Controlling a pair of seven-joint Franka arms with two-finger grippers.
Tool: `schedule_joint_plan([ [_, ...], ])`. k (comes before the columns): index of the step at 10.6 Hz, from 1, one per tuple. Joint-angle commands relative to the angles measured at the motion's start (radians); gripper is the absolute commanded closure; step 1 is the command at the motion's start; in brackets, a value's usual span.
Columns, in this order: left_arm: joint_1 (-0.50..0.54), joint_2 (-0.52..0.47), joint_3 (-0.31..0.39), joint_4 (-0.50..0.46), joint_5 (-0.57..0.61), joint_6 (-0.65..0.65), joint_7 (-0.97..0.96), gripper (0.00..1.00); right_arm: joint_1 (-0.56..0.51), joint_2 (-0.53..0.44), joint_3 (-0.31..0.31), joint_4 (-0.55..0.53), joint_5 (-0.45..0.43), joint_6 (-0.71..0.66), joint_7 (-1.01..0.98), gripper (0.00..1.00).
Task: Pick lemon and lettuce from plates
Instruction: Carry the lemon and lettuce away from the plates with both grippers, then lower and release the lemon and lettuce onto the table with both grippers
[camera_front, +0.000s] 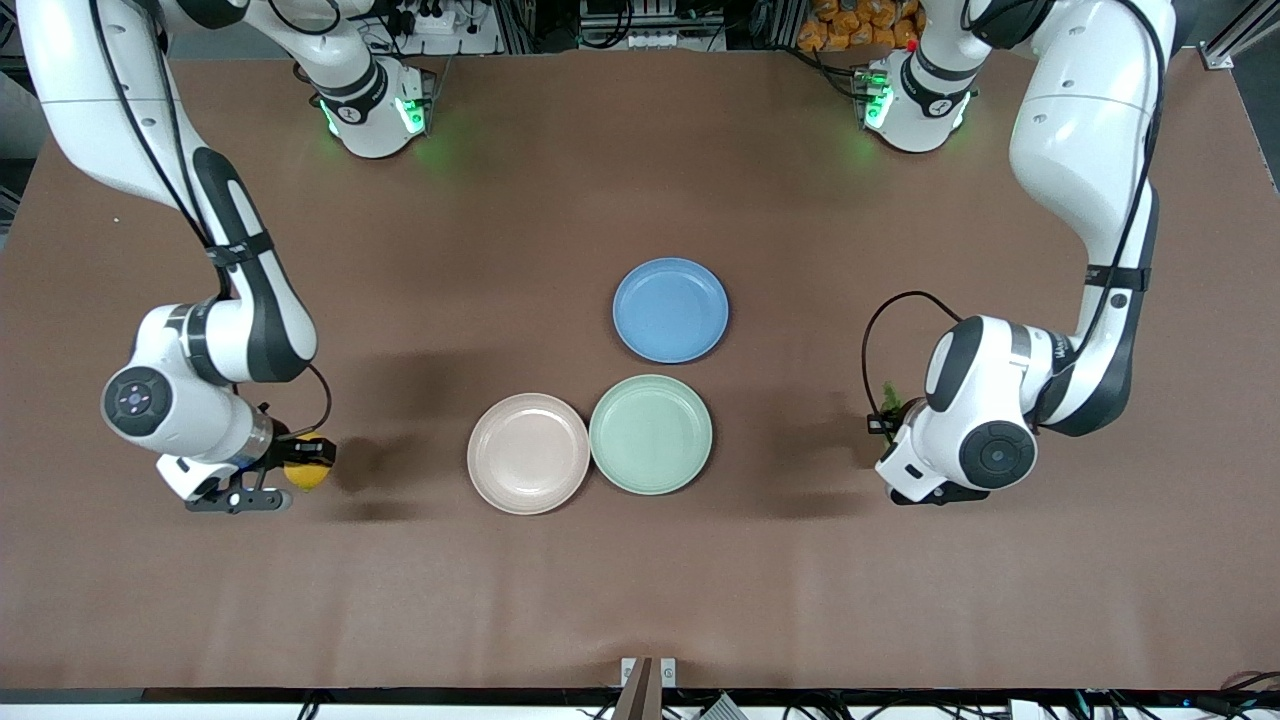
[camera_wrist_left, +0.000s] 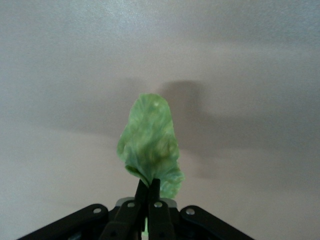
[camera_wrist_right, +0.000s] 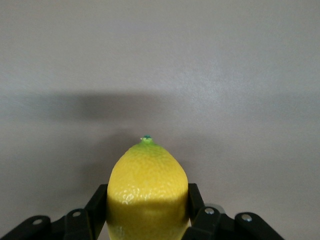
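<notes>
Over bare table toward its own end, the right gripper (camera_front: 300, 470) clenched the lemon (camera_front: 306, 474). Between both arms lay the empty beige plate (camera_front: 528, 453) and mint plate (camera_front: 650, 434). Likewise clear, the left gripper (camera_front: 885, 418) pinched the lettuce (camera_wrist_left: 151, 147).

Brown-covered table (camera_front: 560, 580), cluttered edge
</notes>
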Motion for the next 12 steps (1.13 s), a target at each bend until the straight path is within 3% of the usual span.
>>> schedule_joint_plan([
  [1, 0.013, 0.027, 0.006, 0.004, 0.041, 0.026, 0.020, 1.00, -0.058, -0.052, 0.015, -0.105, -0.029, 0.089, -0.078, 0.98],
  [3, 0.032, 0.035, 0.008, 0.004, 0.067, 0.032, 0.022, 1.00, -0.075, -0.041, 0.015, -0.106, -0.087, 0.125, -0.080, 0.92],
  [4, 0.036, 0.042, 0.007, 0.004, 0.079, 0.040, 0.022, 1.00, -0.084, -0.032, 0.015, -0.123, -0.097, 0.162, -0.080, 0.71],
  [5, 0.036, 0.045, 0.007, 0.004, 0.081, 0.041, 0.022, 1.00, -0.092, -0.029, 0.015, -0.129, -0.097, 0.179, -0.080, 0.20],
  [6, 0.036, 0.045, 0.007, 0.004, 0.081, 0.041, 0.024, 0.77, -0.101, -0.029, 0.017, -0.131, -0.097, 0.173, -0.078, 0.00],
  [7, 0.034, 0.045, 0.007, 0.004, 0.086, 0.041, 0.033, 0.08, -0.099, -0.033, 0.017, -0.132, -0.097, 0.163, -0.063, 0.00],
  [8, 0.026, 0.038, 0.008, 0.007, 0.086, 0.041, 0.034, 0.00, -0.095, -0.043, 0.018, -0.131, -0.095, 0.124, -0.040, 0.00],
  [12, 0.033, 0.013, 0.007, 0.013, 0.087, 0.037, 0.046, 0.00, -0.034, -0.157, 0.026, -0.146, -0.091, -0.041, 0.105, 0.00],
])
